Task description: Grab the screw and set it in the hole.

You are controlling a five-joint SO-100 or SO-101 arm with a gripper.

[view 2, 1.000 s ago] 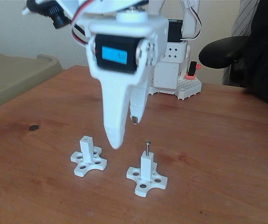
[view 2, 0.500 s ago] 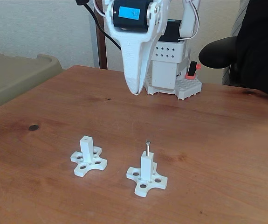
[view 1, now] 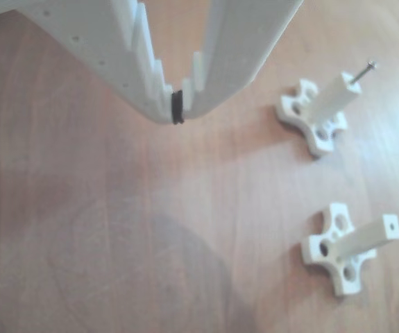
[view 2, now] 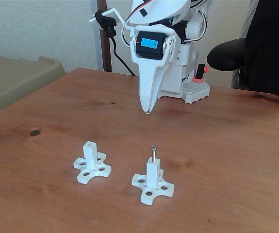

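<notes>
We are finding the screw (view 2: 154, 152) standing in the hole atop the right-hand post (view 2: 152, 173), seemingly seated. The claw (view 2: 147, 111) is hanging closed and empty behind that post, well apart.

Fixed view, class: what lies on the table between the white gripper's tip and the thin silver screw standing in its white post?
Nothing: between the white gripper and the thin silver screw the fixed view shows bare brown wooden table.

We note a second white post (view 2: 90, 164) toward the table's (view 2: 236, 145) front-left, a dark knot (view 2: 34, 132) near its left edge, and a beige bin (view 2: 13, 80) beyond that edge.
</notes>
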